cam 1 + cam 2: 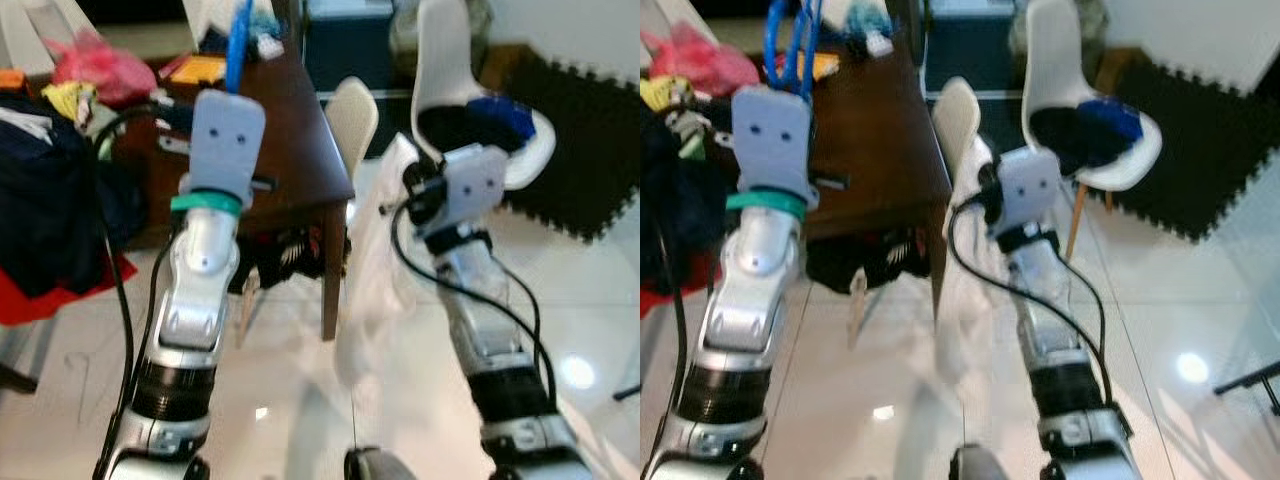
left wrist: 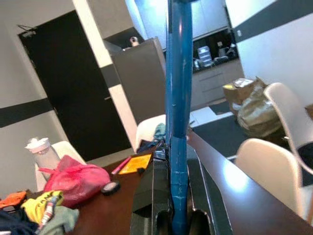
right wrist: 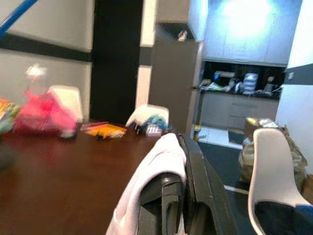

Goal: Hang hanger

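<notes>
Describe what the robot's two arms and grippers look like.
Both arms are silver metal with black ribbed joints and pale lavender-grey wrist housings. The left arm wears a green band below its housing; a black cable loops along the right arm. Each gripper has long black fingers.

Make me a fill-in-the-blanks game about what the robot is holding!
1. The hanger pinched in the left tool is colored ____.
2. The cloth gripped by the right tool is colored ____.
3. The table in front of the robot is dark ____.
4. The pink bag sits on top of the ____.

Missing words: blue; white; brown; table
</notes>
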Robot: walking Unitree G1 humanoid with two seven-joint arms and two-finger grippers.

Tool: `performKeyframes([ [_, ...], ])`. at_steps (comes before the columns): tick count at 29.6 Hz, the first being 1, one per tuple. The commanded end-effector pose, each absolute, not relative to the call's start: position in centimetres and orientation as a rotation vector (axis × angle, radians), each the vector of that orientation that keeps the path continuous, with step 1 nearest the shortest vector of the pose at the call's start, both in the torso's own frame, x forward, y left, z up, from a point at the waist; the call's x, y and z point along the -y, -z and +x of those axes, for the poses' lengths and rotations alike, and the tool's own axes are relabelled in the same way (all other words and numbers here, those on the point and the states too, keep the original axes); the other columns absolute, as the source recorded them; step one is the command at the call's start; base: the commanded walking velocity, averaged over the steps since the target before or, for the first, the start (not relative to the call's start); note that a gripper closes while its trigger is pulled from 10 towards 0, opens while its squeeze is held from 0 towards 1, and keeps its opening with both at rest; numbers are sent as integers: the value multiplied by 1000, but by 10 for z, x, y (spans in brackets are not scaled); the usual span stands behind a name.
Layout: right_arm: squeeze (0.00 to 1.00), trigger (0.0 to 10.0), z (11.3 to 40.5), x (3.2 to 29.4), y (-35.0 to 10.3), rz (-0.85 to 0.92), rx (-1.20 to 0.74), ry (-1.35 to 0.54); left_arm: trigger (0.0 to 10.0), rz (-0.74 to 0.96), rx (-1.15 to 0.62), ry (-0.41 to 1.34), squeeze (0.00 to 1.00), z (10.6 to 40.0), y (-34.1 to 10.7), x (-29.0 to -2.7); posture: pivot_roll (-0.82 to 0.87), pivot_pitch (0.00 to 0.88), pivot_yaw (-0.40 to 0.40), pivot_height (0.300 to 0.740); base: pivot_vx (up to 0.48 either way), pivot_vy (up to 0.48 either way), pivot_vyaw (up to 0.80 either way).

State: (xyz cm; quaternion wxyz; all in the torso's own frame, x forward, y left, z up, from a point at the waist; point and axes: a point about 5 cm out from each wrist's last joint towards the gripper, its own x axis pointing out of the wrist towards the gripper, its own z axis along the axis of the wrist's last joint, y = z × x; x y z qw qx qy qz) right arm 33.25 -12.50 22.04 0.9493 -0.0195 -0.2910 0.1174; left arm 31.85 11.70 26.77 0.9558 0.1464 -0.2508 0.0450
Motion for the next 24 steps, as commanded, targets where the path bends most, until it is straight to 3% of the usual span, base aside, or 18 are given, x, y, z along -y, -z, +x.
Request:
performKeyframes([
  [1, 0, 10000, 333, 123, -236, 15, 651, -223, 10000, 317, 502, -105, 0, 318, -265, -122, 22, 0, 69, 740, 480, 0, 0],
  [13, 0, 10000, 326, 121, -309, 88, 917, -215, 10000, 323, 502, -101, 0, 317, -264, -121, 28, 0, 67, 740, 480, 0, 0],
  [17, 0, 10000, 316, 115, -358, 58, 1093, -262, 10000, 324, 502, -99, 0, 318, -264, -121, 29, 0, 67, 740, 480, 0, 0],
  [19, 0, 10000, 316, 115, -358, 58, 1093, -262, 10000, 324, 502, -99, 0, 318, -264, -121, 29, 0, 67, 740, 480, 0, 0],
  [20, 0, 10000, 308, 112, -389, 40, 1204, -280, 10000, 324, 503, -99, 0, 318, -264, -120, 30, 0, 63, 740, 480, 0, 0],
  [24, 0, 10000, 305, 112, -400, 40, 1242, -285, 10000, 323, 503, -100, 0, 318, -263, -120, 30, 0, 63, 740, 480, 0, 0],
])
